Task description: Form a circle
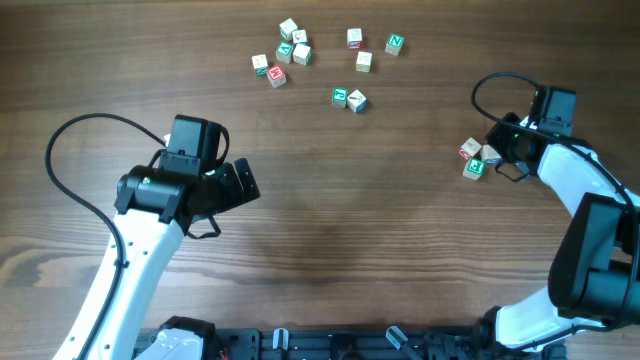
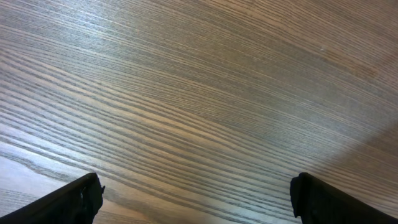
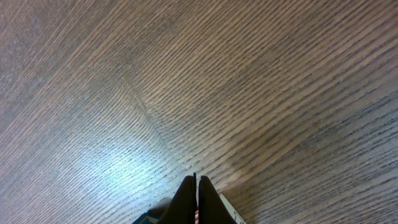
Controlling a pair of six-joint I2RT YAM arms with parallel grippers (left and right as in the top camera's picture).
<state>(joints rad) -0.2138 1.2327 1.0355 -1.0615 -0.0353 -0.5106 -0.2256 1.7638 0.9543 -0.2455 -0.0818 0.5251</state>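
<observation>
The circle shows only as a tight group of three small wooden letter cubes at the table's right: a red-faced one (image 1: 469, 148), a pale one (image 1: 490, 155) and a green one (image 1: 474, 168). My right gripper (image 1: 503, 147) is shut, its tips right over this group and nothing held between them. In the right wrist view the shut gripper (image 3: 196, 182) covers most of the cubes; a teal corner (image 3: 147, 219) and a pale edge (image 3: 227, 209) stick out. My left gripper (image 1: 240, 185) is open over bare wood at centre-left; in its wrist view the gripper (image 2: 196, 190) has nothing between its fingers.
Several like cubes lie loosely scattered at the back of the table, from a red one (image 1: 277, 75) on the left to a green one (image 1: 395, 44) on the right, with a pair (image 1: 349, 98) nearer the middle. A black cable (image 1: 492, 92) loops above the right wrist.
</observation>
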